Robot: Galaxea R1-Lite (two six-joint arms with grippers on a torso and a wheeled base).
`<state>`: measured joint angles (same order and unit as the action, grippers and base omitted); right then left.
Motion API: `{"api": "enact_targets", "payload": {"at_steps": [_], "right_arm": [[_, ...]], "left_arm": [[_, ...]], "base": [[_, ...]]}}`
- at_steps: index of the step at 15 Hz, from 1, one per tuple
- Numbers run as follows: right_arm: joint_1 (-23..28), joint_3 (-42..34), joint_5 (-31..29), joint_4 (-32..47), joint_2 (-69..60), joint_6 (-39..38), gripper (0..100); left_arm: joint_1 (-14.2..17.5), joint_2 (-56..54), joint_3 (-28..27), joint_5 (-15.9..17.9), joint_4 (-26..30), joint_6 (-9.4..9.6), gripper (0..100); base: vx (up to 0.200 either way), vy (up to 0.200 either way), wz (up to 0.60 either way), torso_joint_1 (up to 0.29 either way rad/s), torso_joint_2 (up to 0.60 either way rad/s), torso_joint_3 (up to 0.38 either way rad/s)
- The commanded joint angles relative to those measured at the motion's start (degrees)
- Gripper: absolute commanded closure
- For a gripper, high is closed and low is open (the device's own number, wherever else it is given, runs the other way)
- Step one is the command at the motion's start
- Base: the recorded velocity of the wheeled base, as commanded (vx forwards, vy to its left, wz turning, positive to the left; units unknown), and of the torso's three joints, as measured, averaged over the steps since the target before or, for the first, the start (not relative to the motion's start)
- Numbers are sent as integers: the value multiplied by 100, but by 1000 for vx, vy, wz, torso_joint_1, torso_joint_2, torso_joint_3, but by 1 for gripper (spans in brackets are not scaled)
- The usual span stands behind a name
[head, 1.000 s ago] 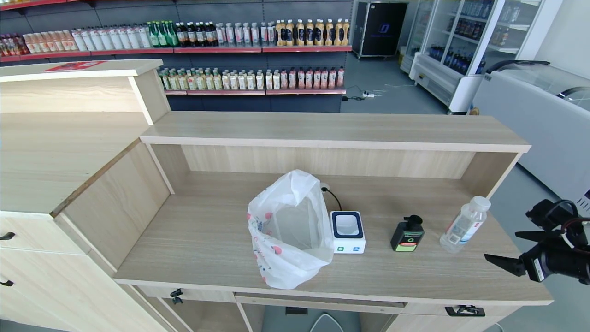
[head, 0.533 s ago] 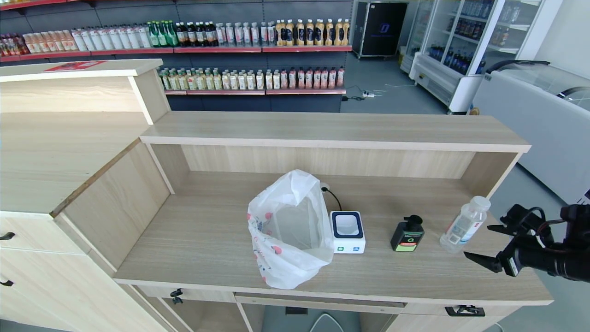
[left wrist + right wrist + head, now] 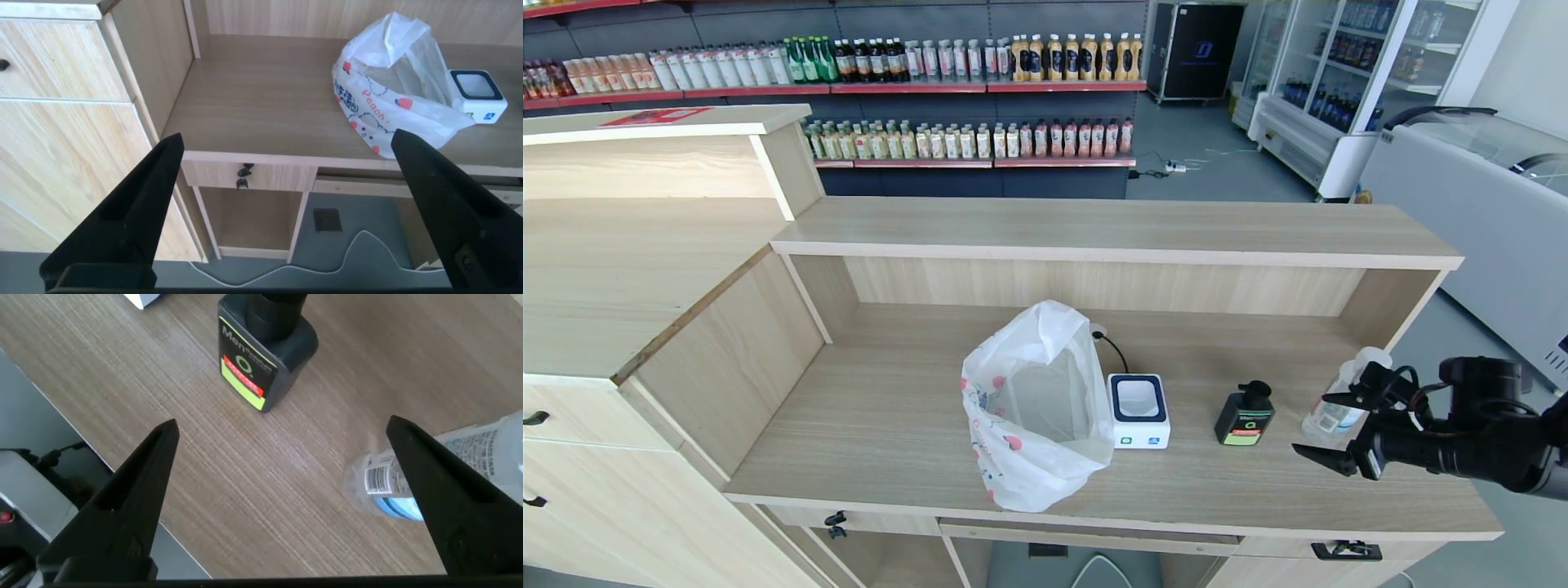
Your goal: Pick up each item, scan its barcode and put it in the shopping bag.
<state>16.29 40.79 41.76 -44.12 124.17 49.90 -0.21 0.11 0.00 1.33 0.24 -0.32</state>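
Bottles on the desk number two: one dark bottle and one clear water bottle, standing near each other, right of the single scanner. One shopping bag stands open just left of the scanner. The right claw, fingers spread apart, hovers just beside the clear bottle. The left claw, also spread, hangs before the desk's front edge.

Bench: pale wood-grain surface, matt, fine straight grain. Shopping bag: thin translucent white plastic film, crinkled, faint sheen, with a red print. Scanner: smooth white hard plastic with a glossy window on top. Dark bottle: glossy black plastic with a smooth label. Clear bottle: transparent plastic, white cap. My right end effector: matt black, smooth.
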Motion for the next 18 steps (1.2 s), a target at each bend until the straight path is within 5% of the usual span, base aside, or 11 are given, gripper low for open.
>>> {"api": "enact_targets", "payload": {"at_steps": [1, 18], "right_arm": [[-170, 193, 7, 0, 169, 3, 0], [-627, 1151, 148, -9, 1329, 591, 0]], "left_arm": [[3, -2, 0, -1, 2, -3, 0], [3, -2, 0, -1, 2, -3, 0]], "base": [[0, 0, 0, 0, 0, 0], [0, 0, 0, 0, 0, 0]]}}
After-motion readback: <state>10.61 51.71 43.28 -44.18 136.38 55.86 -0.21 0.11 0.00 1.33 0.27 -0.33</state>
